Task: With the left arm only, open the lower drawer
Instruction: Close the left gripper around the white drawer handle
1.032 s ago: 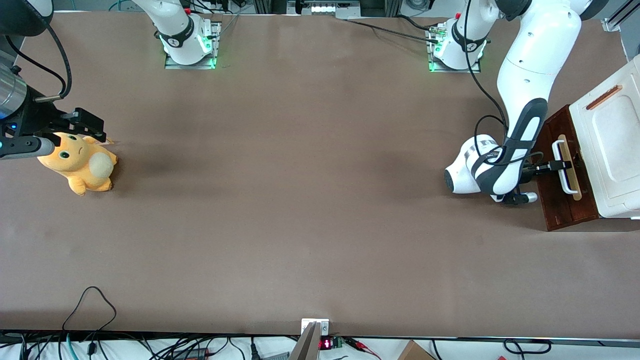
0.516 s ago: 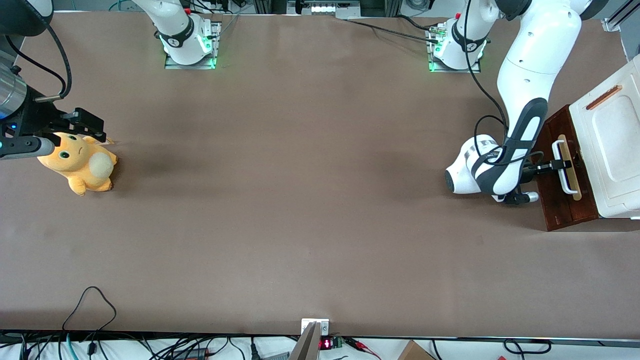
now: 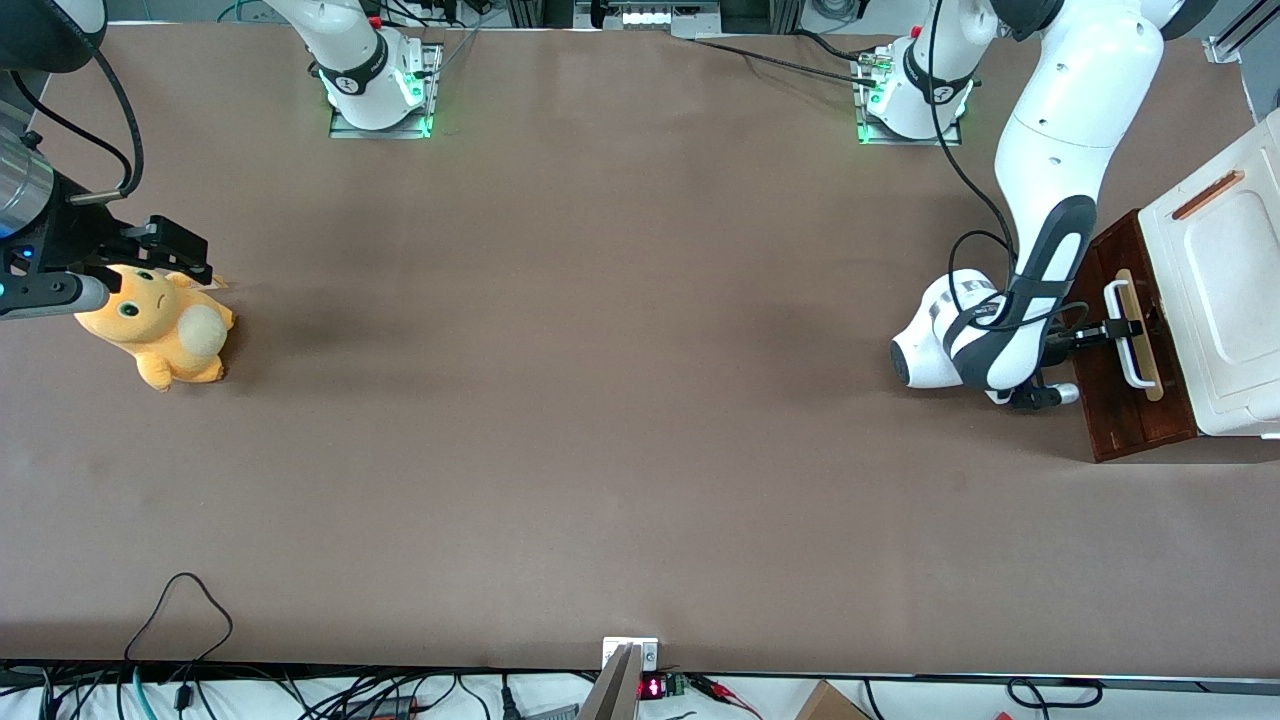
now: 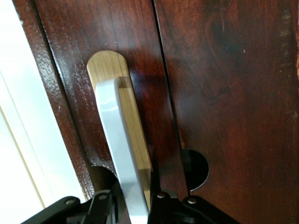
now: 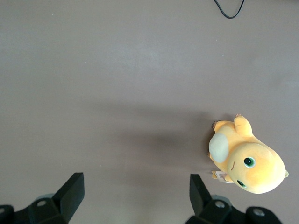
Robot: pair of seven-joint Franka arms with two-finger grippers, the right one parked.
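Gripper of the left arm sits at the front of the cabinet, which stands at the working arm's end of the table. Its 2 black fingers are closed narrowly around the white loop handle, gripping it near its middle in the front view. In the wrist view the handle runs straight down between the fingers, which flank it closely on either side; it lies over a pale wood strip with a rounded end, and that strip is fixed on dark reddish-brown wood.

Drawer, the lower one, shows as a reddish-brown front facing the arm, with the strip and handle across it and the cabinet's white boxy top above. I cannot tell from either view how far the drawer stands out from the cabinet body. In the wrist view a dark seam runs along the wood just beside the strip, and 2 rounded notches show in the wood near the fingers.

Forearm with its dark grey panel comes down from above and bends at the wrist so the gripper points level at the drawer front.

Toward the parked arm's end of the table lies an orange plush toy, well apart from the cabinet.
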